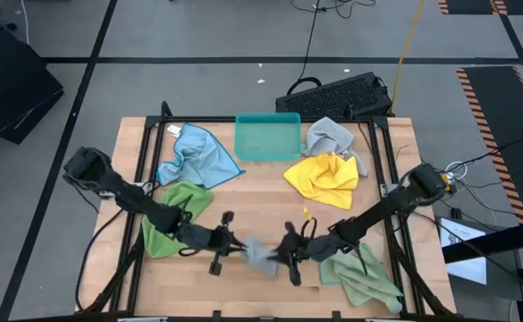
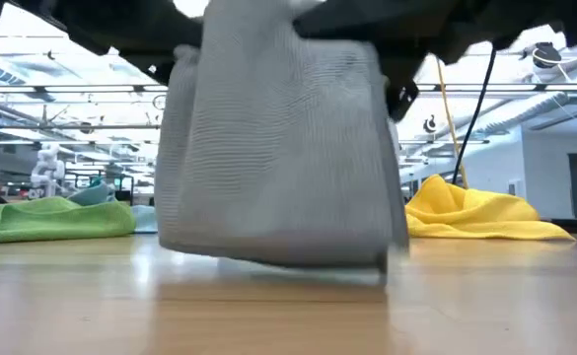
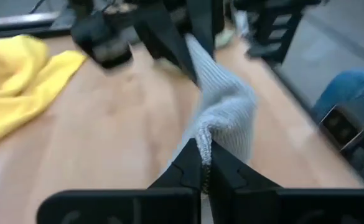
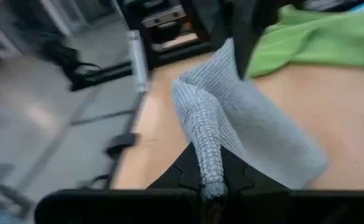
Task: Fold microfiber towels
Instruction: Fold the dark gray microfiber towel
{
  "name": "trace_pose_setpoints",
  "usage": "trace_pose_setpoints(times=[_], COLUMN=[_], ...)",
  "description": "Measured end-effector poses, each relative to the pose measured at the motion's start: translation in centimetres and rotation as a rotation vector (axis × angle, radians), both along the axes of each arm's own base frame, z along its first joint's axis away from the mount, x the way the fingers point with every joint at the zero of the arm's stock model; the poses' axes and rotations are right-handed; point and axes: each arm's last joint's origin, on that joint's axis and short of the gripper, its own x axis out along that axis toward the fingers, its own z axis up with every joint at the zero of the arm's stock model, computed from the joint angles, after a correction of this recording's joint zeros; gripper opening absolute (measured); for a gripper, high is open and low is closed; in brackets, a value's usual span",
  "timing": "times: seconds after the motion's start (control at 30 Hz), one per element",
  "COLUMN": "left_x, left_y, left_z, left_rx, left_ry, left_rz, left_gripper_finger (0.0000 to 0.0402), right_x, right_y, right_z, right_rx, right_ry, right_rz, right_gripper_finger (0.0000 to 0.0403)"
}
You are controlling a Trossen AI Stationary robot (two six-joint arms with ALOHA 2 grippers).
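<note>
Between the left gripper (image 1: 235, 242) and the right gripper (image 1: 277, 254), near the table's (image 1: 261, 192) front edge, hangs a grey towel (image 1: 259, 253), each gripper pinching one end, its lower edge just above the wood.

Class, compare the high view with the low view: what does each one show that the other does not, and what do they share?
Only the high view shows the whole table: the teal tray, a second grey towel, a second green towel, and the left claw and right claw shut on the grey towel. Only the low view shows that towel hanging just above the wood, with the room behind. Both share the yellow towel, the light blue towel and a green towel.
</note>
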Motion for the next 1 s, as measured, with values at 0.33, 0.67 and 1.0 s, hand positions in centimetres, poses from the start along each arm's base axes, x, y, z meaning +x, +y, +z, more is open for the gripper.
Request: trace_pose_setpoints(times=[0.33,0.67,1.0], left_x=[-0.7,-0.9,-1.0], left_y=[2.6,3.2,5.3], left_z=[0.9,1.2,1.7], left_rx=[0.048,0.077,0.132], left_ry=[0.089,0.091,0.115], left_rz=[0.076,0.122,0.168], left_gripper_finger=[0.0016,0.0019,0.0019], right_x=[-0.8,-0.4,0.4], right_y=[-4.2,-5.6,-8.1], right_z=[2.6,2.5,2.6], right_rx=[-0.203,-0.328,-0.411], right_ry=[0.121,0.135,0.141], right_rz=[-0.121,-0.111,-0.154], right_gripper_finger=[0.0011,0.0011,0.0011])
